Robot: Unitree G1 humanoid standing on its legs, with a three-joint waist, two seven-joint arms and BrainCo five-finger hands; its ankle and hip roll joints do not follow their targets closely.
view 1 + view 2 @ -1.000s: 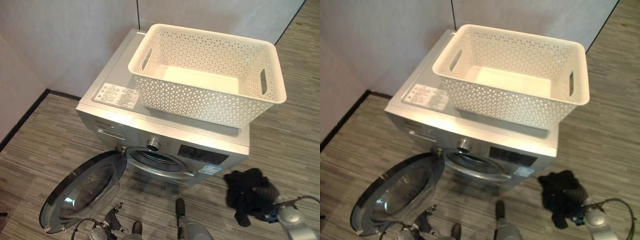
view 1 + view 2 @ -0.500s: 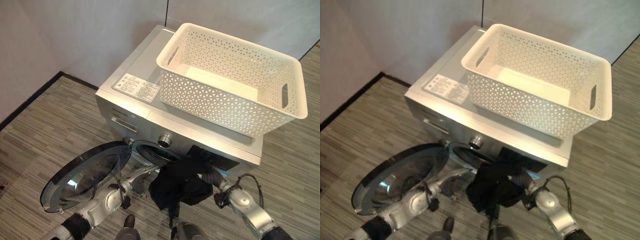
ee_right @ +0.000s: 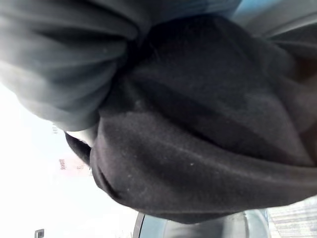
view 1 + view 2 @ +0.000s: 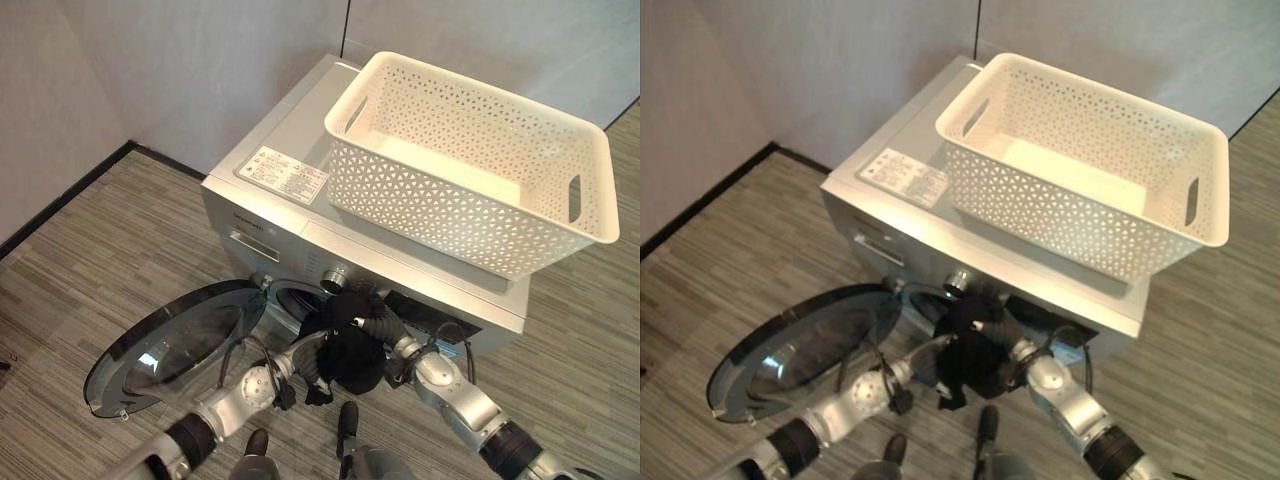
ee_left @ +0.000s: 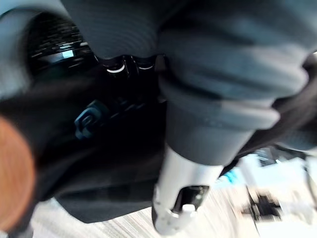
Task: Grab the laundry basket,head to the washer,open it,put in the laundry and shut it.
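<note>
On the washer (image 4: 283, 205) sits an empty laundry basket (image 4: 470, 160).

Since a second ago, brought the black laundry (image 4: 350, 345) up from low on the right to the washer (image 4: 300, 215) mouth, just below the knob. Right hand (image 4: 385, 325) moved in with it, now pressed into the cloth. Left hand (image 4: 312, 352) reached in from below the open door (image 4: 170, 345), apparently touching the bundle. Fingers hidden in cloth.
</note>
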